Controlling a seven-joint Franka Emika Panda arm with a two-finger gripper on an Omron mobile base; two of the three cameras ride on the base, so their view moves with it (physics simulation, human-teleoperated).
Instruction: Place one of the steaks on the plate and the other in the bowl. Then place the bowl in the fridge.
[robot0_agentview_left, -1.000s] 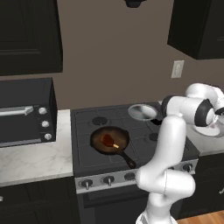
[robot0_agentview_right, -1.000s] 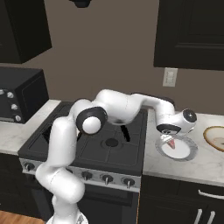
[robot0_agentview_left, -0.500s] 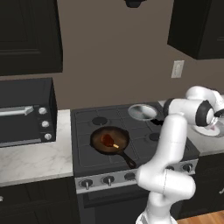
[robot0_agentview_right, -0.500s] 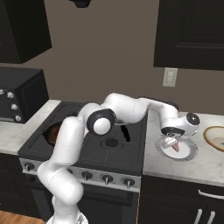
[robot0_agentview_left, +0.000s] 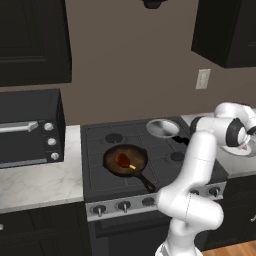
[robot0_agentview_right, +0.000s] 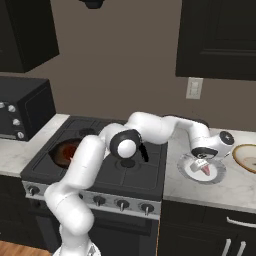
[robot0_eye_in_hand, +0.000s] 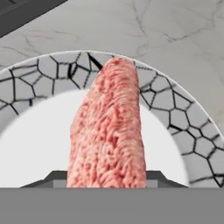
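We view the stove (robot0_agentview_left: 145, 165) from behind-left and behind-right, facing forward and down; both views share it. Our hand camera looks closely past the fingers at the plate (robot0_eye_in_hand: 183, 127).

Two steaks: one pinkish (robot0_agentview_right: 204, 171), one reddish-brown (robot0_agentview_left: 123, 160). One plate (robot0_agentview_right: 216, 175), one black skillet (robot0_agentview_left: 126, 161), one silver dish (robot0_agentview_left: 162, 128), one microwave (robot0_agentview_left: 28, 129).

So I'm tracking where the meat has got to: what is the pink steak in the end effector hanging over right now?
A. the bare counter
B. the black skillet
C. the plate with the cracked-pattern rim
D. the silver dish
C: in the hand view the pink steak hangs over the plate, whose white centre and cracked-pattern rim surround it.
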